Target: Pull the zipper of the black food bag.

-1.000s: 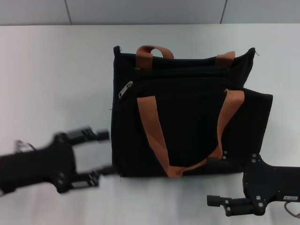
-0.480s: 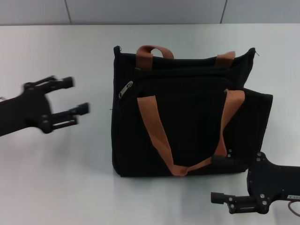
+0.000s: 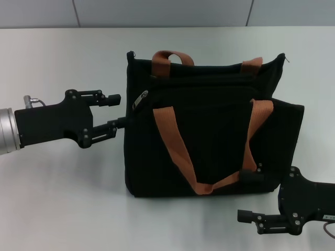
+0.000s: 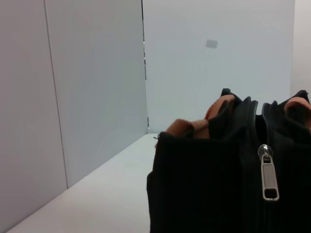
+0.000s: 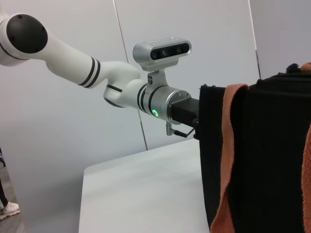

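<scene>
**Two pincers flank the bag, left one at the zipper side**

One black food bag (image 3: 209, 130) stands upright on the white counter (image 3: 63, 198), mouth up, two orange-brown handles (image 3: 172, 146) at its top. The zipper (image 3: 140, 99), a silver teardrop pull, sits near the bag's far-left corner on the dark zip line, tilted diagonally. Left wrist view shows the same pull (image 4: 268, 172) hanging straight down the zip line, close ahead.

Left pincer (image 3: 118, 111): fingers spread, tips right at the bag's left edge, level with and just left of the pull. The lower fingertip looks to meet the fabric; contact uncertain. Nothing is held between the fingers.

Right pincer (image 3: 246, 196): at the bag's near-right corner, fingers spread wide. One finger (image 3: 250, 175) lies against the bag's near edge beside the handle loop; the other (image 3: 256, 217) sits on bare counter, clear of the bag.

Right wrist view: bag's side panel (image 5: 262, 155) fills the frame edge, left arm (image 5: 107, 82) reaching in beyond it.
</scene>
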